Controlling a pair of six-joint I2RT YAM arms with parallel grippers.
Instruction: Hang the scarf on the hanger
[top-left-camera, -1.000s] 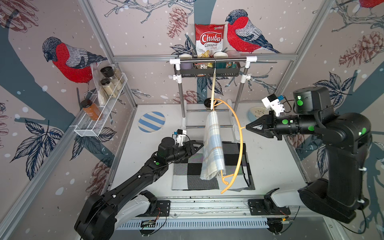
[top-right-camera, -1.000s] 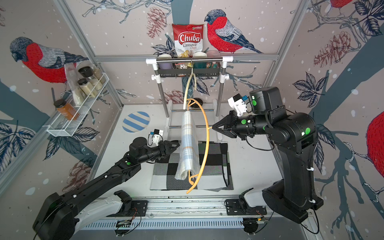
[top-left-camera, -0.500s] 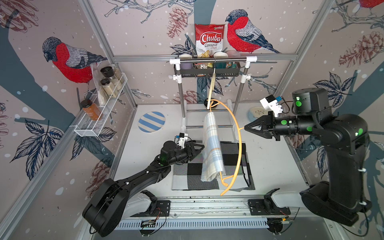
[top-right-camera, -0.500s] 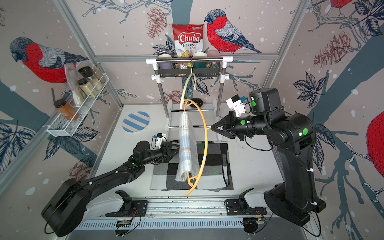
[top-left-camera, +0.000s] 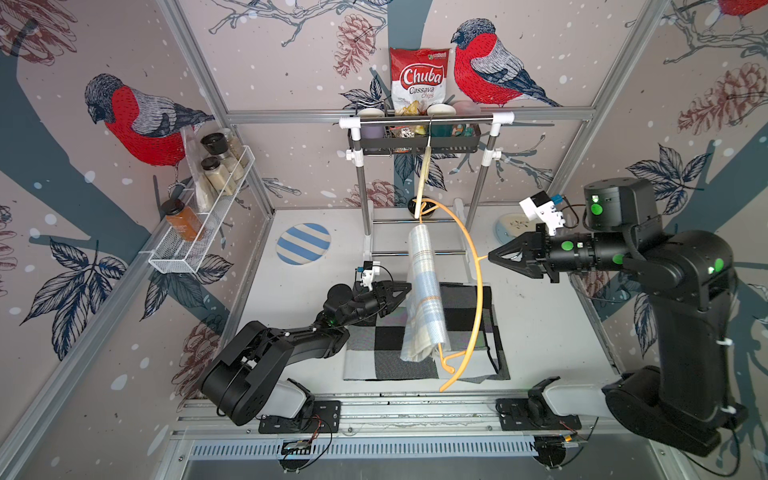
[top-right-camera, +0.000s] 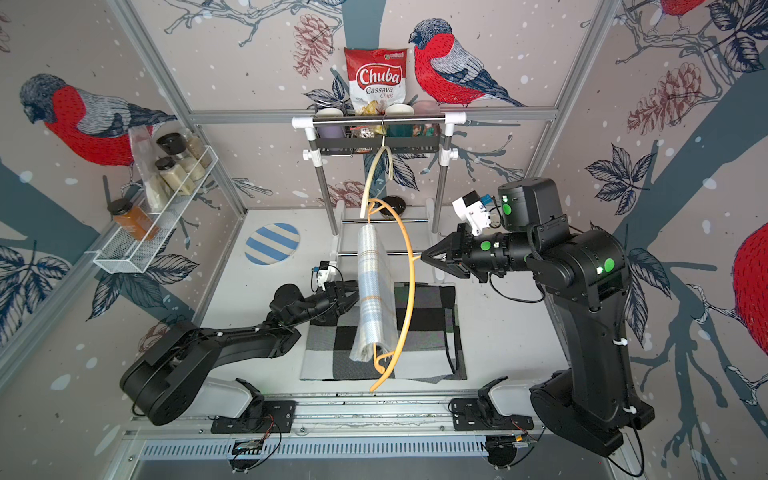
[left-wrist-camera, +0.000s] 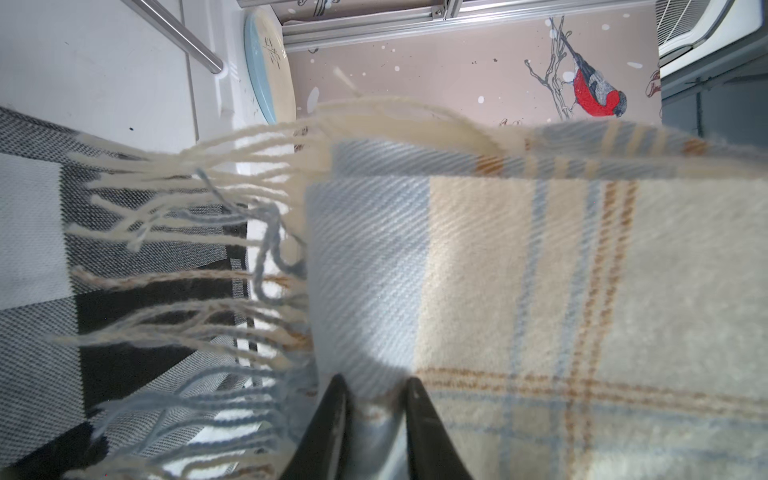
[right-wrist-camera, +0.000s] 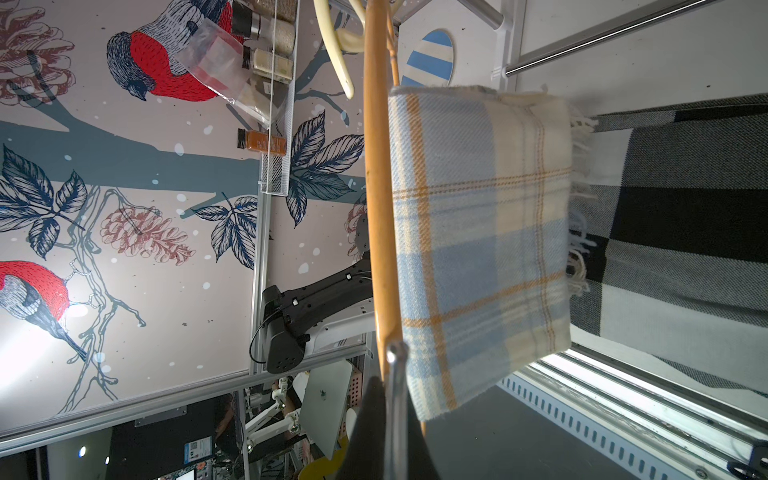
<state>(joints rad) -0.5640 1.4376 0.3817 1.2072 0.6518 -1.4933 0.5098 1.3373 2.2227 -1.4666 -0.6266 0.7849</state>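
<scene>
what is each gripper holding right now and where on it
Right gripper is shut on the hanger at its metal hook. Left gripper appears to pinch the scarf at its side edge near the fringe.

Right of scarf (top-left-camera: 424, 299): hanger (top-left-camera: 480, 291) arc blocks me, bare tabletop (top-left-camera: 540, 332) beyond. Left of scarf: left pincer (top-left-camera: 405, 289) crowds it. Behind: rack rails (top-left-camera: 386, 252).

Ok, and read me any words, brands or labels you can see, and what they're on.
"Chuba Cassava Chips": on the chip bag at the back.
Small green mark at the top of that bag: too small to read.
Label on the orange bottle: too small to read.
Apple logo, no words: on the laptop.
</scene>
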